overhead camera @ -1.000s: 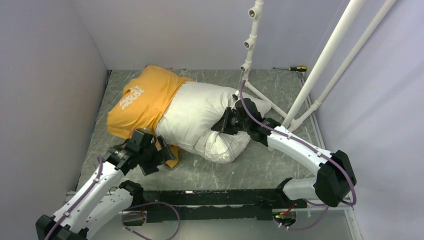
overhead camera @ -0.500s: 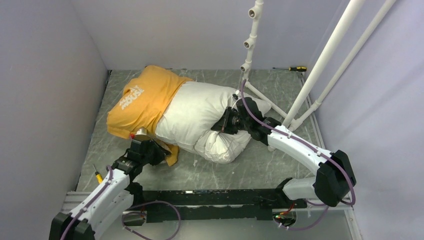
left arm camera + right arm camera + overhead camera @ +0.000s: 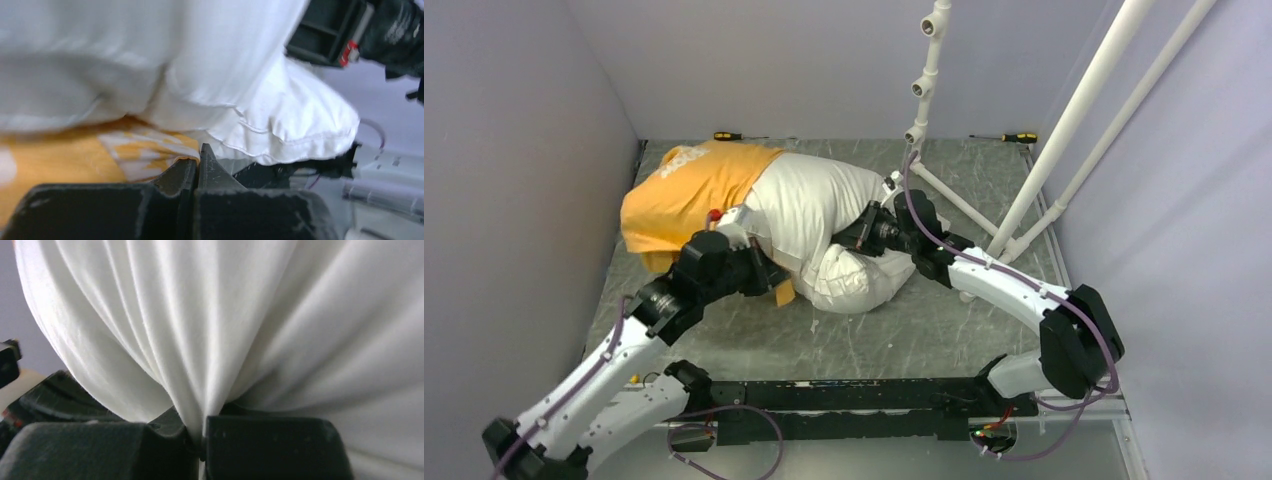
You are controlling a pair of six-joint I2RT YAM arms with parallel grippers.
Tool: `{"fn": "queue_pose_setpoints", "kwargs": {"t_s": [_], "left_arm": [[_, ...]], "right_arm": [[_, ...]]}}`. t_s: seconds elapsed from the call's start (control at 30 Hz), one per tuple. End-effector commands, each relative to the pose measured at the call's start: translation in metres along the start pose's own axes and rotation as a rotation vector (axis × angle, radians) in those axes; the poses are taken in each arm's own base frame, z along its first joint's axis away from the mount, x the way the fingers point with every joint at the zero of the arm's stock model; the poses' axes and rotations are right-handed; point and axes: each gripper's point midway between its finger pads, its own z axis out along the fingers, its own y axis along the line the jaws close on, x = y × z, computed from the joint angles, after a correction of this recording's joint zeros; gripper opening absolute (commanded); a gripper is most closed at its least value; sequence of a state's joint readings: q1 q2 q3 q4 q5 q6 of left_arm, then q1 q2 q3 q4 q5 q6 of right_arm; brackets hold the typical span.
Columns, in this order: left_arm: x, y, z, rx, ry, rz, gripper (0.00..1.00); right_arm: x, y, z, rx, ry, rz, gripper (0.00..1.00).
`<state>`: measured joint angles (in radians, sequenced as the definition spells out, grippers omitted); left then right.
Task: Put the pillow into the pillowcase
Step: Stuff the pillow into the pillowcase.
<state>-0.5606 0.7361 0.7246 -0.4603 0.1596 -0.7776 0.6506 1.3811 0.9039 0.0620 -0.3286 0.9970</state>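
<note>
One pillow and one pillowcase are lying at centre frame. Two robot arms, left arm and right arm, are reaching in from the bottom. Two screwdrivers, upper-left screwdriver and upper-right screwdriver, are resting along the top.

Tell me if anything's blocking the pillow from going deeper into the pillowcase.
Nothing visible is. The pillow already has its far end inside the pillowcase; the left gripper pinches the case's near edge, and the right gripper pinches the pillow's bare fabric.
</note>
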Motion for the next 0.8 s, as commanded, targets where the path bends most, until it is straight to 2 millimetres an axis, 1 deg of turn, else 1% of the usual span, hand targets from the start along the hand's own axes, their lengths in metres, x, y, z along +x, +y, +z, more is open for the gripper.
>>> {"fn": "queue_pose_setpoints", "kwargs": {"t_s": [0.0, 0.07, 0.1, 0.13, 0.17, 0.23, 0.27, 0.3, 0.37, 0.43, 0.5, 0.53, 0.57, 0.6, 0.67, 0.7, 0.73, 0.77], "left_arm": [[0.014, -0.123, -0.027, 0.357, 0.186, 0.209, 0.0], [0.026, -0.156, -0.02, 0.391, 0.263, 0.294, 0.0], [0.035, -0.171, -0.018, 0.399, 0.307, 0.348, 0.0], [0.042, -0.187, -0.015, 0.4, 0.325, 0.408, 0.0], [0.043, -0.208, -0.019, 0.42, 0.331, 0.462, 0.0], [0.053, -0.226, -0.015, 0.411, 0.353, 0.536, 0.0], [0.057, -0.232, -0.011, 0.412, 0.358, 0.552, 0.0], [0.057, -0.235, -0.007, 0.411, 0.351, 0.551, 0.0], [0.054, -0.23, 0.001, 0.38, 0.313, 0.536, 0.0], [0.049, -0.214, 0.006, 0.312, 0.266, 0.5, 0.0], [0.044, -0.19, 0.01, 0.238, 0.222, 0.441, 0.0], [0.039, -0.177, 0.01, 0.207, 0.204, 0.396, 0.0], [0.041, -0.157, 0.013, 0.167, 0.206, 0.352, 0.0], [0.038, -0.144, 0.014, 0.14, 0.199, 0.299, 0.0], [0.036, -0.124, 0.015, 0.129, 0.182, 0.221, 0.0], [0.033, -0.116, 0.012, 0.125, 0.167, 0.184, 0.0], [0.031, -0.104, 0.013, 0.11, 0.161, 0.161, 0.0], [0.033, -0.096, 0.014, 0.101, 0.165, 0.15, 0.0]], "right_arm": [[0.006, 0.082, 0.013, -0.261, -0.001, -0.043, 0.0], [0.007, 0.093, 0.016, -0.278, -0.012, -0.056, 0.0], [0.007, 0.1, 0.015, -0.297, -0.024, -0.06, 0.0], [0.007, 0.103, 0.015, -0.306, -0.035, -0.056, 0.0], [0.007, 0.105, 0.015, -0.316, -0.044, -0.05, 0.0], [0.011, 0.103, 0.017, -0.324, -0.036, -0.032, 0.0], [0.015, 0.103, 0.018, -0.333, -0.026, -0.026, 0.0], [0.018, 0.102, 0.02, -0.337, -0.016, -0.019, 0.0], [0.025, 0.097, 0.023, -0.329, 0.003, -0.017, 0.0], [0.028, 0.087, 0.022, -0.285, 0.004, -0.023, 0.0], [0.025, 0.074, 0.016, -0.211, -0.02, -0.054, 0.0], [0.02, 0.066, 0.011, -0.159, -0.038, -0.08, 0.09], [0.015, 0.059, 0.005, -0.1, -0.06, -0.113, 0.23], [0.003, 0.056, -0.002, -0.038, -0.106, -0.168, 0.4], [-0.008, 0.044, -0.023, 0.086, -0.137, -0.238, 0.76], [-0.014, 0.042, -0.034, 0.129, -0.159, -0.262, 0.87], [-0.016, 0.033, -0.046, 0.19, -0.158, -0.279, 0.94], [-0.02, 0.028, -0.056, 0.233, -0.169, -0.292, 0.98]]}}
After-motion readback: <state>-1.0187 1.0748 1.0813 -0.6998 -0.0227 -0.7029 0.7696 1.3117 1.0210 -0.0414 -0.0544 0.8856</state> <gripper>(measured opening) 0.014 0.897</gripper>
